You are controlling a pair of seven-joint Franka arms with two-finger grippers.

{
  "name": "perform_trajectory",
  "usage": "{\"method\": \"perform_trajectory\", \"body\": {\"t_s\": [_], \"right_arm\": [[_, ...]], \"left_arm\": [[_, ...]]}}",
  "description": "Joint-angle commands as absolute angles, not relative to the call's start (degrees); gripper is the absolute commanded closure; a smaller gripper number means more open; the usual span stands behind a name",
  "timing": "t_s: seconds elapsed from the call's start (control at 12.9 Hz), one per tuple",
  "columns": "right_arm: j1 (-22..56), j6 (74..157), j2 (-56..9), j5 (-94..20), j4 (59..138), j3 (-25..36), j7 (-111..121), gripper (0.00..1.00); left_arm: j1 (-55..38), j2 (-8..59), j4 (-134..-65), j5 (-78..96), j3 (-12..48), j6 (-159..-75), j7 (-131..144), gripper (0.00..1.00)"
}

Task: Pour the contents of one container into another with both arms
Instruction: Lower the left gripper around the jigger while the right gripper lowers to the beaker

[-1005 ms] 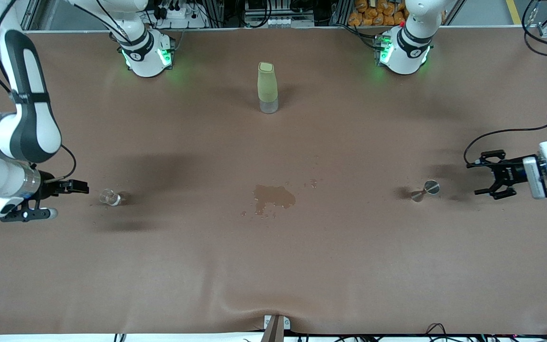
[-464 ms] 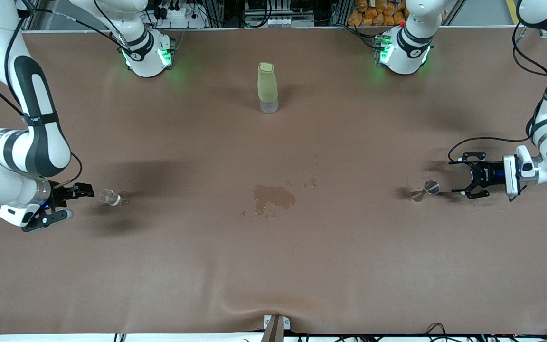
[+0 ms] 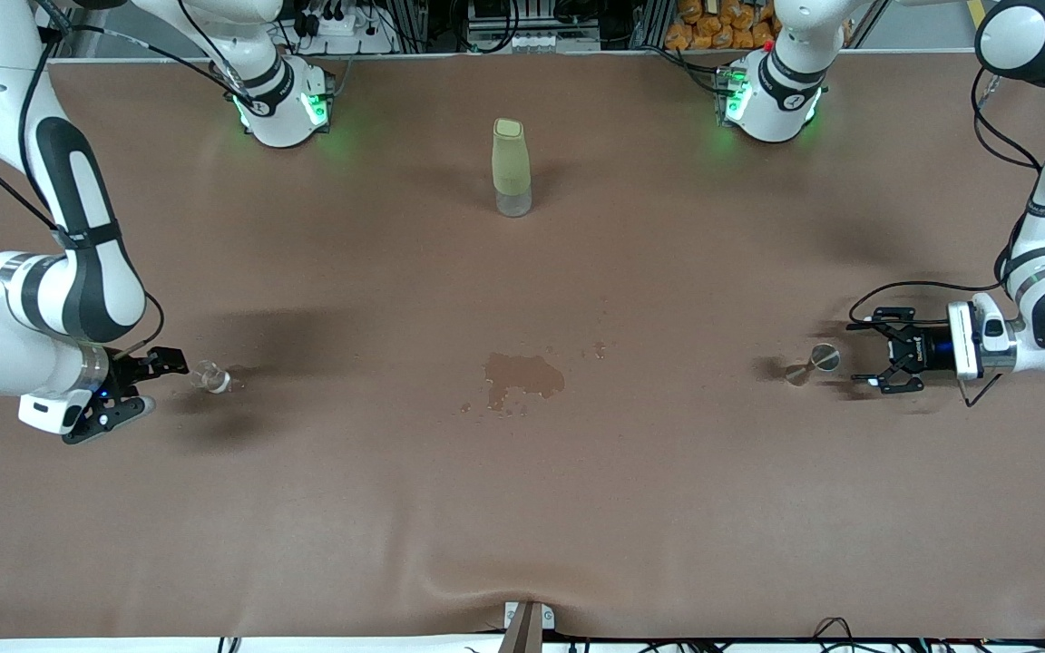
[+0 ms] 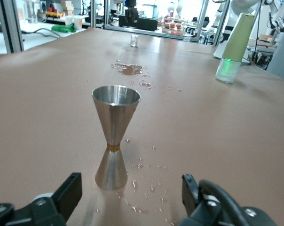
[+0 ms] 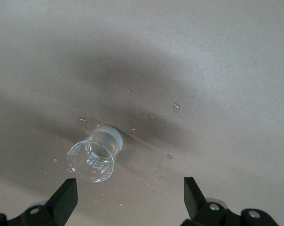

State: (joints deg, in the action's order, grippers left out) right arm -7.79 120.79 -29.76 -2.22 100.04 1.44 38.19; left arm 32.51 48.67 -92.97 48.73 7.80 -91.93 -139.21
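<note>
Standing upright on the brown table (image 3: 522, 508) toward the left arm's end, the steel jigger (image 3: 813, 363) has the left gripper (image 3: 869, 355) low just beside it, fingers spread and touching nothing. Toward the right arm's end, the clear glass cup (image 3: 210, 375) sits just beside the right gripper (image 3: 156, 384), whose fingers are also apart and empty. Between the two lies a wet spill (image 3: 522, 377).

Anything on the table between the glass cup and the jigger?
Yes: a brown spill with small droplets lies on the table between the cup and the jigger, seen in the front view. The bottle stands farther from the camera.
</note>
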Motion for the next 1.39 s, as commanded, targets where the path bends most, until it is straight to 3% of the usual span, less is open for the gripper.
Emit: {"method": "perform_trajectory", "body": {"t_s": [0.0, 0.62, 0.85, 1.31], "right_arm": [[-10.98, 120.59, -29.18, -8.85, 100.20, 0.79, 49.61, 0.00], [-16.96, 108.91, -27.95, -29.68, 99.84, 0.79, 93.36, 0.00], [-18.28, 108.72, -28.56, -35.58, 99.76, 0.88, 110.34, 0.00], [-24.60, 104.68, -34.70, -41.92, 98.27, 0.88, 128.82, 0.00]], "left_arm": [[32.26, 49.92, -91.67, 51.06, 8.26, -90.62, -145.08, 0.17], [30.50, 52.82, -91.58, 56.42, 8.26, -90.70, -151.26, 0.29], [30.41, 53.44, -91.58, 56.43, 8.26, -90.79, -151.61, 0.30], [29.09, 53.88, -91.58, 57.83, 8.26, -91.05, -152.40, 0.33]]}}
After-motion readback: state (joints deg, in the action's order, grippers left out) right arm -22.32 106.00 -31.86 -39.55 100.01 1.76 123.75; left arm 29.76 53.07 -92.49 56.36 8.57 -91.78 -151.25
